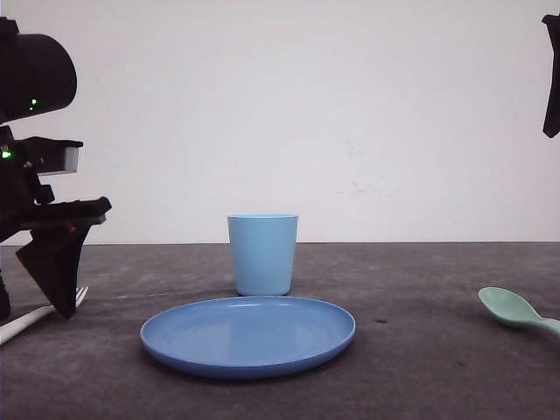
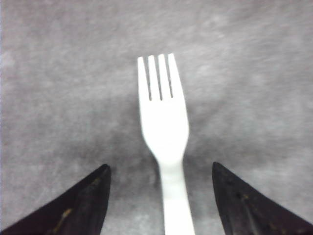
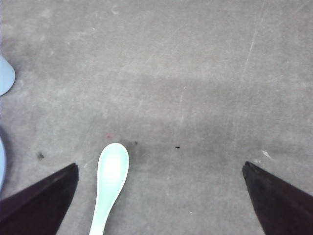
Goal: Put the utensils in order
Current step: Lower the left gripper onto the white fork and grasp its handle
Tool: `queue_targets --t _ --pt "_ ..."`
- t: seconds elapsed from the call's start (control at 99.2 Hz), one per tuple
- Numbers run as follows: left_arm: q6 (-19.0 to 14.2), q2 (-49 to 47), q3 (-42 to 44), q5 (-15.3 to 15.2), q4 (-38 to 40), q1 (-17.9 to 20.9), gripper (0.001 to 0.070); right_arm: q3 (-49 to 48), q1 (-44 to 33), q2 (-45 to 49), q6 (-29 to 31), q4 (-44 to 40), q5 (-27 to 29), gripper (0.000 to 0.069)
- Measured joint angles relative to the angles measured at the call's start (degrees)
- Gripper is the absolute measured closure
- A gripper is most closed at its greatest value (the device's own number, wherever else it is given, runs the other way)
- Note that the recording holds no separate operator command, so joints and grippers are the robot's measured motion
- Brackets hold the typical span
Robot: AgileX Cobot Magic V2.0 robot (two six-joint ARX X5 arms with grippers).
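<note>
Fork (image 2: pixel 164 127) lies btwn spread left tool (image 2: pixel 161 169) tips, untouched; right tool (image 3: pixel 161 169) spread above spoon (image 3: pixel 110 183).

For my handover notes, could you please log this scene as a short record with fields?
fork: white fork flat on the table, at the robot's left, handle between the open fingers
left gripper: left gripper open, low over the fork
spoon: mint-green spoon flat on the table, far right
right gripper: right gripper open, above the spoon
cup: light blue cup upright behind the plate
plate: blue plate centre, bare
</note>
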Motion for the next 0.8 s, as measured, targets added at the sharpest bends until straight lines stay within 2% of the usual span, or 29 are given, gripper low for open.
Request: queue_targets --t 0.161,0.202,0.313,0.393,0.544,0.797 --pt "0.0 0.1 0.0 -0.1 0.0 0.0 0.0338 0.0 0.0 0.0 0.0 0.0 0.0 0.0012" --pt "0.0 0.1 0.0 -0.3 0.0 0.0 0.0378 0.0 0.0 0.0 0.0 0.0 0.0 0.0012" --pt "0.0 0.2 0.0 -0.5 0.0 0.1 0.0540 0.0 0.0 0.0 0.0 0.0 0.0 0.0012" --pt "0.0 0.2 0.0 -0.5 0.1 0.1 0.0615 0.0 0.0 0.0 0.0 0.0 0.0 0.0012" --pt "0.0 0.2 0.0 -0.5 0.2 0.0 0.0664 0.0 0.0 0.0 0.0 0.0 0.0 0.0012" --pt "0.0 -0.5 0.1 0.0 1.0 -0.4 0.0667 0.0 0.0 0.0 0.0 -0.4 0.0 0.0012"
